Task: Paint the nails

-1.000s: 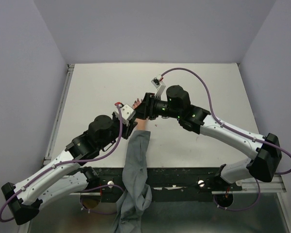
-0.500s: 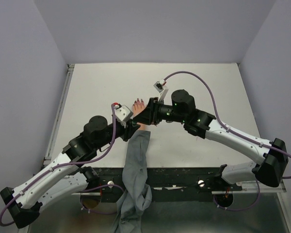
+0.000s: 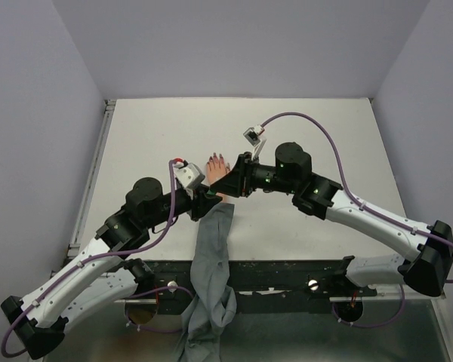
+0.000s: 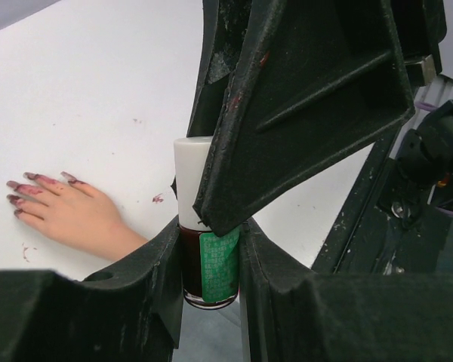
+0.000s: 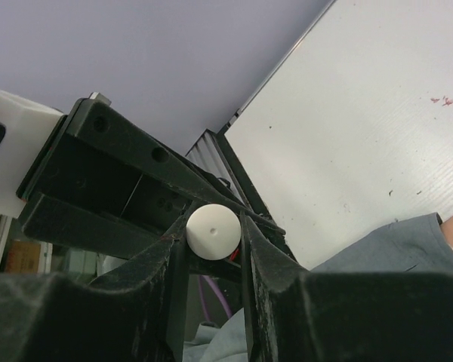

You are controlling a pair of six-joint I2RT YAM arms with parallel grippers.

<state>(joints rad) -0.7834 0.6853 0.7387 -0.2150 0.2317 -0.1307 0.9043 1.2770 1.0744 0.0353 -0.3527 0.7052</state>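
My left gripper (image 4: 209,245) is clamped on a small polish bottle (image 4: 211,275), one finger on each side of the glass. The bottle is held tilted, w/ dark red liquid inside and a green label facing the wrist cam. My right gripper (image 5: 211,230) comes in from the side & is closed on the bottle's white cap (image 4: 190,170), fingers pressing the cap's sides. In the right wrist view the cap's round top shows btwn my fingertips, w/ the left gripper's black frame just behind it. The cap sits on the bottle; can't tell if it's loosened.

In the top view the two grippers meet nose to nose approx mid-desk. Both arms bend inward, a purple cable looping over each.

Just beside that meeting point, on its far side, lies the mannequin hand (image 3: 215,167). It is peach-coloured, back up, flat on the white desk (image 3: 309,136), fingers pointing away from my bases. The nails (image 4: 29,177) are at its fingertips, dark red-purple, w/ polish smeared onto the skin around them. Neither gripper touches the hand. Its wrist runs into a grey fabric sleeve (image 3: 213,249) that trails over the desk's near edge & hangs down btwn my two bases.

A few small red flecks (image 4: 157,198) mark the desk near the hand. Lilac walls (image 3: 234,45) enclose the desk on three sides.
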